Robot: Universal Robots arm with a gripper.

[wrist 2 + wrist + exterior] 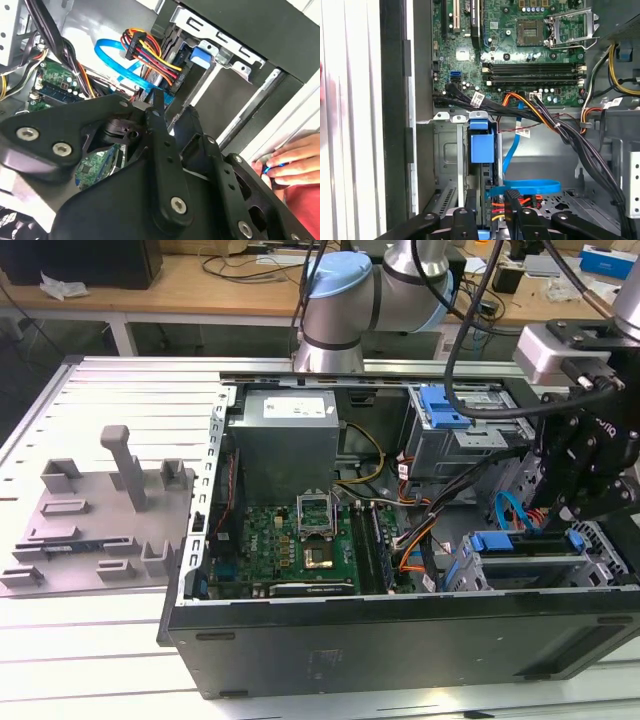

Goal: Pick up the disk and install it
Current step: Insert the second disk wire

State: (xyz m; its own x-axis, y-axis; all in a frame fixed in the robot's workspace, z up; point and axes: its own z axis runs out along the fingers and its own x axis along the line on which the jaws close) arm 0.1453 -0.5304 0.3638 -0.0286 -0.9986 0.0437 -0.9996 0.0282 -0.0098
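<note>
Fingers (492, 220) drawn close together, arm reaching down into computer case (400, 640), beside drive bay (482, 142).

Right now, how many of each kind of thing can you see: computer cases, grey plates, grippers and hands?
Computer case: 1
Grey fixture plate: 1
Gripper: 1
Person's hand: 1
Total: 4

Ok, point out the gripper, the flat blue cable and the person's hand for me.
gripper (172, 112): second wrist view, between its fingertips.
flat blue cable (114, 59): second wrist view, on the looped band.
hand (292, 160): second wrist view, on the fingers at the case edge.
</note>
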